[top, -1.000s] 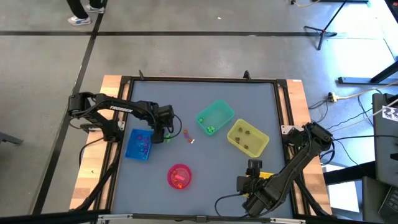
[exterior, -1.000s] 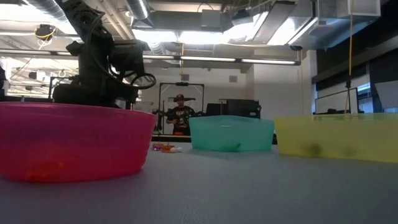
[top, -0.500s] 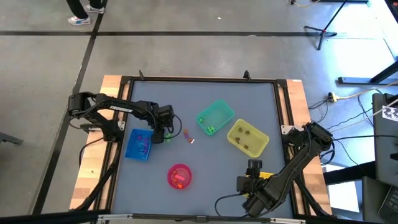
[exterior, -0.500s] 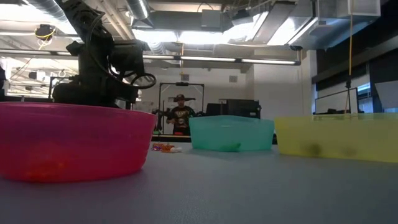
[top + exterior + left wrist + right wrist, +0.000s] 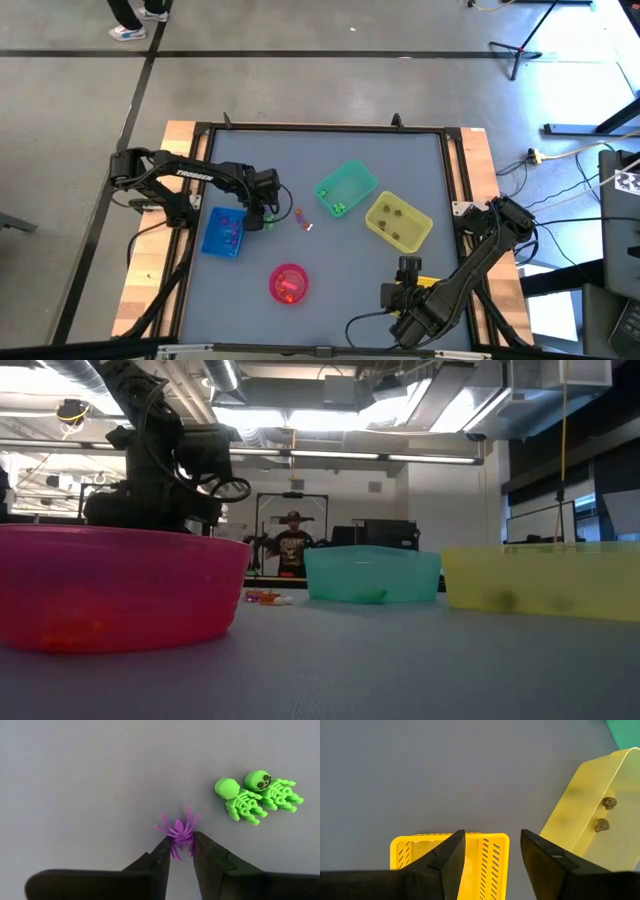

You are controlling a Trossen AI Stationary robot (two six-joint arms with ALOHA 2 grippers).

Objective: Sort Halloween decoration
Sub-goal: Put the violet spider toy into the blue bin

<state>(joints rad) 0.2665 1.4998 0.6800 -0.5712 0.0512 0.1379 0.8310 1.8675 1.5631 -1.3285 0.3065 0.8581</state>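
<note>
Pinching the tiny purple plastic spider (image 5: 179, 833) for lifting, the left gripper (image 5: 181, 851) leaves two green skeletons (image 5: 257, 796) at its two o'clock; the right gripper (image 5: 492, 851) waits, fingers apart.

Tiny purple spider (image 5: 180, 832) is lying flat on the grey table (image 5: 75, 780), legs splayed, with a dark fingertip (image 5: 162, 852) pressed in on each side of its body. Near it are 2 bright green skeletons (image 5: 255, 795) lying flat side by side, just touching, skulls pointing the same way. From overhead, a few more little orange and white bits (image 5: 302, 219) sit loose mid-table.
</note>
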